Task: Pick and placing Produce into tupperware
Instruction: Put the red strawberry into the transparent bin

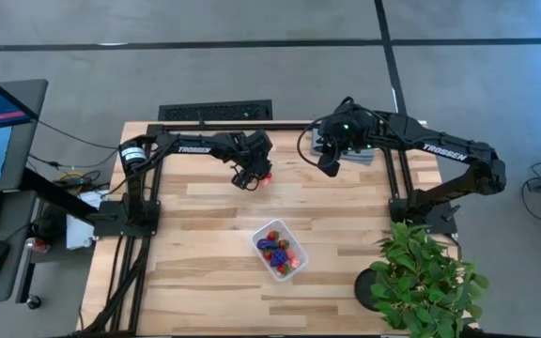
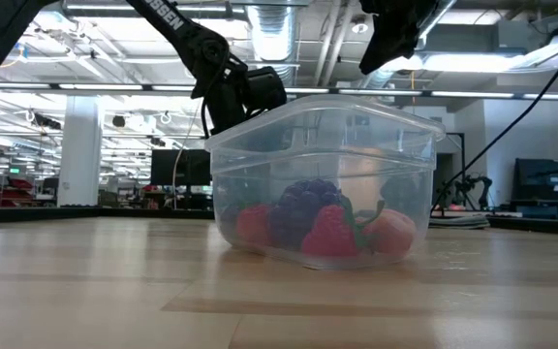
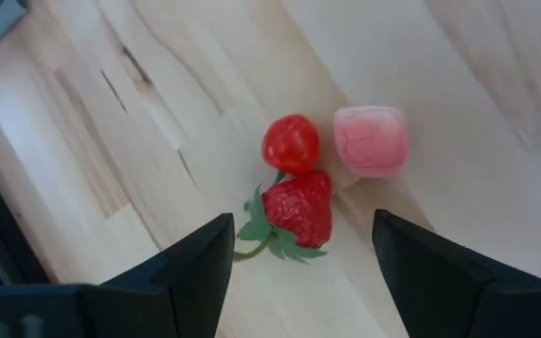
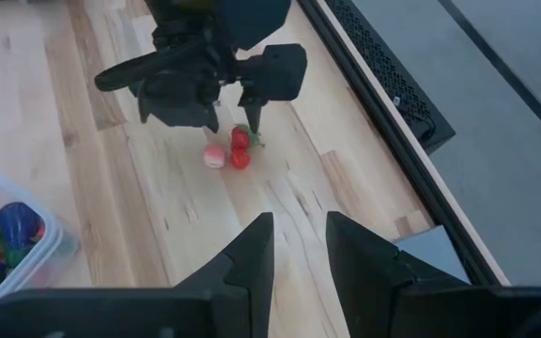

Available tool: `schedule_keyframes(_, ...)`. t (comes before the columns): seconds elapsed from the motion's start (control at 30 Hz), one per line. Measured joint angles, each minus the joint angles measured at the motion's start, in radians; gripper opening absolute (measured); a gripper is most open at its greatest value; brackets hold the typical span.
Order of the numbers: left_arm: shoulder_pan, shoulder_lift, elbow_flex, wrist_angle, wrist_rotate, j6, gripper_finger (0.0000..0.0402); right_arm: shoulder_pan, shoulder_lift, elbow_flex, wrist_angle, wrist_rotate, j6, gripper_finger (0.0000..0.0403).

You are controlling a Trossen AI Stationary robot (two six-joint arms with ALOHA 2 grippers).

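Observation:
The clear tupperware (image 1: 281, 250) sits near the table's middle, toward the near edge, and holds red strawberries and dark purple pieces (image 2: 308, 215). Three loose pieces lie farther back on the wood: a strawberry with green leaves (image 3: 299, 211), a small round red piece (image 3: 291, 144) and a pink piece (image 3: 371, 141). My left gripper (image 3: 303, 235) is open and hangs just above them, one finger on each side of the strawberry, touching nothing. My right gripper (image 4: 299, 239) is open a little and hovers raised near the far right of the table (image 1: 330, 161).
A folded grey cloth (image 1: 350, 150) lies under the right arm at the far edge. A green potted plant (image 1: 423, 277) fills the near right corner. A black grille (image 1: 216, 112) runs along the far edge. Bare wood lies left of and in front of the tupperware.

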Motion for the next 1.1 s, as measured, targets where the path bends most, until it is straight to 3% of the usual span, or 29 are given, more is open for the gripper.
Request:
schedule_keyframes(0.37,-0.001,0.027,0.008,0.006,0.003,-0.002,0.0245,0.000,0.000,0.000,0.001,0.000,0.000,0.0123)
schedule_keyframes(0.63,-0.015,0.145,0.134,-0.118,-0.027,-0.069,0.0245,0.001,0.000,0.000,-0.003,0.000,0.016,0.0123)
schedule_keyframes(1.1,0.017,0.150,0.178,-0.178,0.009,-0.058,0.0245,0.013,0.000,-0.001,-0.029,0.000,0.017,0.0122)
